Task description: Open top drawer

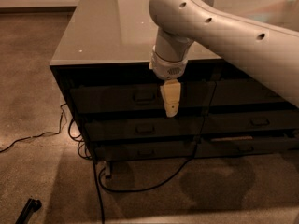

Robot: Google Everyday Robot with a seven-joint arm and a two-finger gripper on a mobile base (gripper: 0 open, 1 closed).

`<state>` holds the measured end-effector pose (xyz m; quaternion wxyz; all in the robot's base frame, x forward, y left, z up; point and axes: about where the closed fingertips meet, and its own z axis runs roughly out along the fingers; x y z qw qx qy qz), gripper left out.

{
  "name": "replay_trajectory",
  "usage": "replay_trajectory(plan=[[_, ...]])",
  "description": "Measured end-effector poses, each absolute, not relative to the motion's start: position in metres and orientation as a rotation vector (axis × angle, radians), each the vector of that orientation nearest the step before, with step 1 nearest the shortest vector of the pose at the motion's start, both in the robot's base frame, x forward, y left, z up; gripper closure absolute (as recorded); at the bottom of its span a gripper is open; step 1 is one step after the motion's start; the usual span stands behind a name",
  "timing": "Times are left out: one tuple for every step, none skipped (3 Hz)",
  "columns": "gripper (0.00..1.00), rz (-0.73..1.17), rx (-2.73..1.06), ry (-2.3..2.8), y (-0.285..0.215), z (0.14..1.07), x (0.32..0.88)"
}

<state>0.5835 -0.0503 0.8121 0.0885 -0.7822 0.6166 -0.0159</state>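
The fingers point(170, 94) show as one tapered cream piece because they are seen edge-on, but they are wide open and holding nothing. They point straight down. The gripper point(171, 108) hangs just below the front edge of the bench point(107, 27), about midway along that edge, with its tip over the lower margin of the top drawer point(107, 98). Whether it touches the drawer front cannot be told.

The top drawer lies directly under the bench's front edge, running from the front left corner to about the middle. It is closed, its front in line with the two lower drawers point(140, 129) beneath it. Its small loop handle point(144, 97) sits just to the left of the gripper, apart from it.

The pale arm point(224, 29) comes in from the upper right, over the bench top, and bends down at a round wrist above the front edge. Narrower drawer fronts point(247, 93) fill the cabinet's right half. A black cable point(154, 183) trails across the floor below.
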Motion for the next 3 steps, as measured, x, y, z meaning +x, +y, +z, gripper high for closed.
replay_trajectory(plan=[[0.0, -0.066, -2.351, 1.828, -0.048, 0.809, 0.583], [0.0, -0.064, -2.403, 1.835, -0.041, 0.776, 0.595], [0.0, -0.01, -2.435, 1.855, -0.038, 0.741, 0.612]])
